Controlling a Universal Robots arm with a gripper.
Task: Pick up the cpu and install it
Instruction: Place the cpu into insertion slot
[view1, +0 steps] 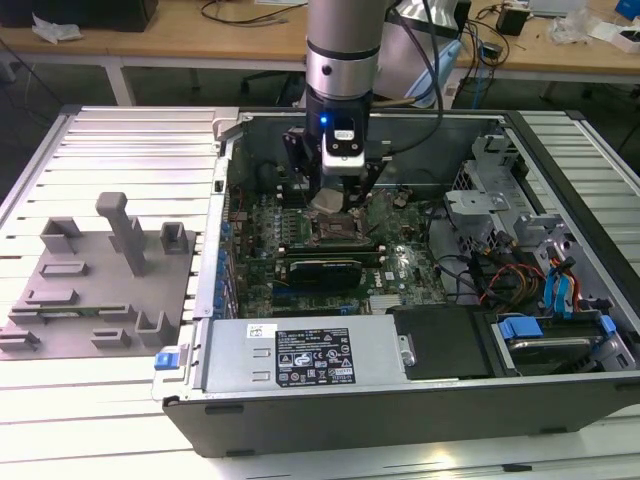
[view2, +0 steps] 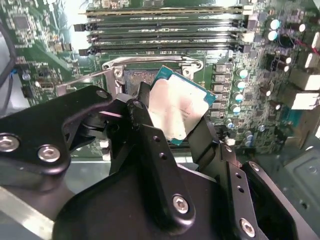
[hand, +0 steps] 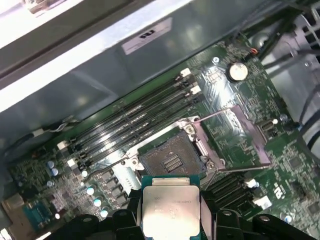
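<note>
Metal shines on top of the cpu (view2: 176, 110), a small flat square with a green edge. It hangs in the air, tipped a little, just above the open socket (hand: 172, 160) on the green motherboard (hand: 295, 165). It is not in the socket yet. The claw (view2: 175, 119) is closed on it, with one black finger on each of two opposite edges. I think the chip is light and stiff but easy to hurt. Its underside should not get scraped, and its smooth edges could slip. The edges look like the right place to hold it. Long memory slots (hand: 135, 117) run near the socket. All this is inside an open computer case (view1: 400, 420) that lies on the counter (view1: 120, 140) beside a grey tray (view1: 100, 290).
</note>
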